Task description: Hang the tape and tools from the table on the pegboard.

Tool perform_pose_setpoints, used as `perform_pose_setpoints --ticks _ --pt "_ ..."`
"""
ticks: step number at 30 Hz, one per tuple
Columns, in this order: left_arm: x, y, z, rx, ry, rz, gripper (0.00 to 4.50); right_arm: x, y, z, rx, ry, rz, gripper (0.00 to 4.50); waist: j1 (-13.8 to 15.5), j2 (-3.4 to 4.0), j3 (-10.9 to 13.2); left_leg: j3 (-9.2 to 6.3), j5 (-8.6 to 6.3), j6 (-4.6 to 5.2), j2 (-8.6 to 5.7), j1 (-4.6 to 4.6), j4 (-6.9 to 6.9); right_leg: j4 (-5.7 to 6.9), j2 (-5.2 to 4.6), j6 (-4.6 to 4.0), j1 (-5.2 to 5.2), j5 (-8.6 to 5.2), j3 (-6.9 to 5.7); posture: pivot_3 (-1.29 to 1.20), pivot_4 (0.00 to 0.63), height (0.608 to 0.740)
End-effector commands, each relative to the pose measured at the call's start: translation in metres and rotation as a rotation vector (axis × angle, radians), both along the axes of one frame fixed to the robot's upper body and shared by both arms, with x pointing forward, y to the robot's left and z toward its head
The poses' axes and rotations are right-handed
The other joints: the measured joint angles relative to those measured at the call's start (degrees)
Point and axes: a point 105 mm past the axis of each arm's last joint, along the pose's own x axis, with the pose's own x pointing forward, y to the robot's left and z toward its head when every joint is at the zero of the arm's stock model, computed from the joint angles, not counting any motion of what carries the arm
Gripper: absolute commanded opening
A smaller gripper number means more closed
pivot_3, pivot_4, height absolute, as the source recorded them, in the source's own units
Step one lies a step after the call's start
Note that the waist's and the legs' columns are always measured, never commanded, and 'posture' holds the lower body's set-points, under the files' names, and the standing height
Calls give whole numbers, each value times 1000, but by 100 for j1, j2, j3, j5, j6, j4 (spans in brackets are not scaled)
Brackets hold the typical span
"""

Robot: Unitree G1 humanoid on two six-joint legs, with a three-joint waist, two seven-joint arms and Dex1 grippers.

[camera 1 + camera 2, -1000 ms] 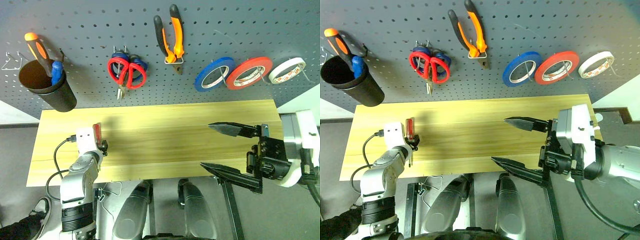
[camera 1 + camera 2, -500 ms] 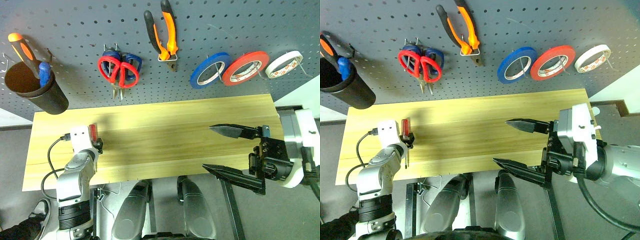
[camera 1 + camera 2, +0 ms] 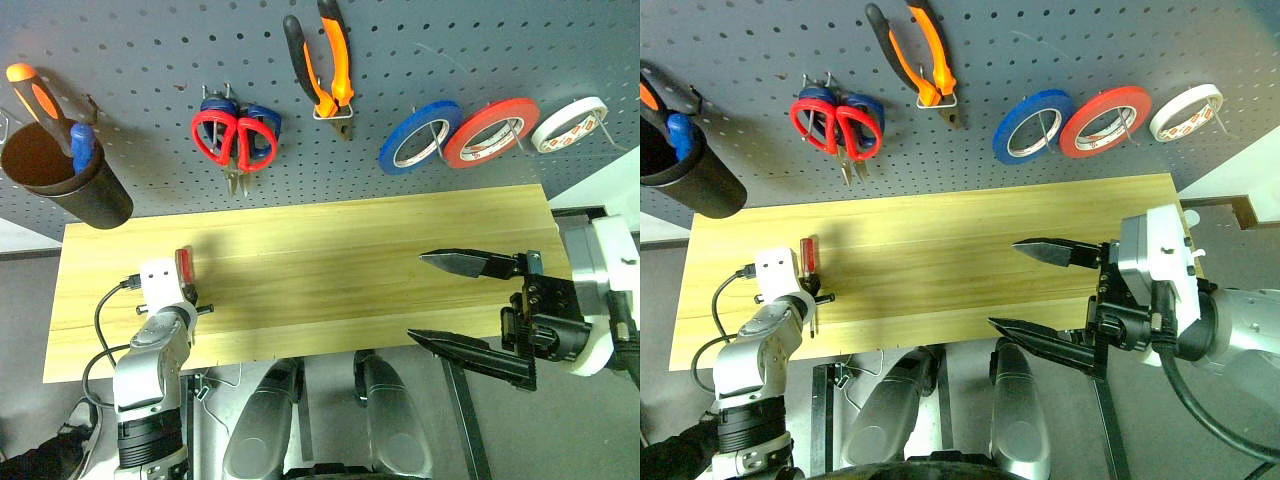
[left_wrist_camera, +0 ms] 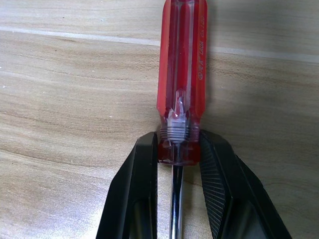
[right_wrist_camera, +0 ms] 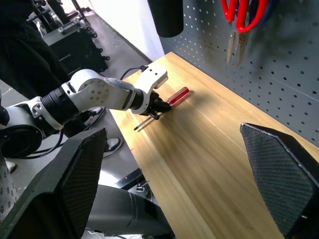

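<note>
1. Red-handled screwdriver (image 4: 182, 74) lying flat on the table (image 3: 330, 270) near its left end, handle toward the pegboard (image 3: 420, 70), shaft pointing back over the near edge
2. Pinched at the collar where handle meets shaft by the left claw (image 4: 178, 164), both fingers pressed against the red plastic; clamped on it, not yet lifted
3. Seemingly the last piece left on the table: red tape (image 3: 497, 132), red scissors (image 3: 222, 140) and orange-handled pliers (image 3: 325, 62) already hanging on the pegboard, between a blue tape roll (image 3: 425, 137), a white one (image 3: 571, 124) and blue scissors behind the red pair
4. Step in hand, by this reading: picking up the screwdriver
5. Next move likely a straight lift clear of the wood, then a carry up toward the black cup (image 3: 70, 190) at the pegboard's left, tipping the shaft downward to drop it in beside the bigger screwdriver (image 3: 40, 95)
6. Right claw (image 3: 465, 305) hanging wide apart and empty over the table's right end, well away from the work
</note>
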Motion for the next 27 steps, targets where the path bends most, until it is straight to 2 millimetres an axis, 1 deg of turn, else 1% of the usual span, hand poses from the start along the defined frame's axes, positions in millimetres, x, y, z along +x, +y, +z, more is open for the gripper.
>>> perform_pose_setpoints --ticks 1,3,6,8,13,17,18,19,20,22,23,27 --pt "-2 -1 2 2 -3 0 820 -3 1 3 -3 -24 12 4500 2 0 1 0 0 0 0 0 0 0 0 0 0 0 0 -156 485 710" --pt "0 -7 8 11 -23 -39 820 -1 1 1 -3 -24 9 4500 5 0 1 0 0 -1 0 -1 -1 0 0 0 -1 0 0 -145 476 710" --pt "4 -24 23 10 -76 -124 820 2 2 -3 2 -36 3 4500 18 -1 0 -1 3 -5 0 -1 -1 -1 0 0 -1 0 0 -116 449 710" --pt "6 -33 28 22 -91 -183 820 4 3 -3 12 -53 2 4500 28 -1 -1 -1 12 -21 0 -2 0 -1 0 1 -1 0 -2 -101 434 710" --pt "7 -44 32 46 -101 -275 820 14 6 -7 30 -104 -13 4500 25 -3 -11 0 17 -30 0 -1 -2 -1 1 1 -4 1 -4 -53 377 710" --pt "7 -47 34 35 -87 -311 820 21 6 -8 42 -161 -41 4500 80 -6 -57 -1 20 -34 -1 -1 -2 1 1 2 -6 1 -8 -11 313 710" --pt "8 -48 35 30 -84 -322 820 23 6 -8 47 -177 -48 4500 105 -5 -86 -1 20 -34 -1 -1 -2 0 2 2 -6 1 -9 2 296 710" --pt "9 -51 38 25 -86 -336 820 24 5 -7 52 -195 -54 4500 144 -5 -122 0 20 -35 -1 -1 -2 0 2 2 -7 1 -9 2 296 710" --pt "11 -53 39 25 -87 -352 820 26 6 -8 58 -205 -58 4500 171 -4 -146 -1 21 -38 -1 0 -2 0 3 2 -7 1 -11 19 271 710" --pt "15 -61 47 33 -104 -400 820 30 7 -8 69 -225 -63 4500 244 -7 -240 -2 23 -41 -1 -1 -2 0 3 2 -7 1 -15 33 250 710" --pt "17 -68 53 37 -119 -436 820 31 7 -8 74 -240 -65 4500 303 -8 -295 -3 24 -41 -1 0 -1 0 4 2 -6 1 -16 41 238 710" --pt "23 -86 69 55 -168 -524 820 38 5 -6 84 -304 -88 4500 453 -4 -524 -2 24 -42 -3 1 0 -2 7 3 -3 2 -17 63 191 710"
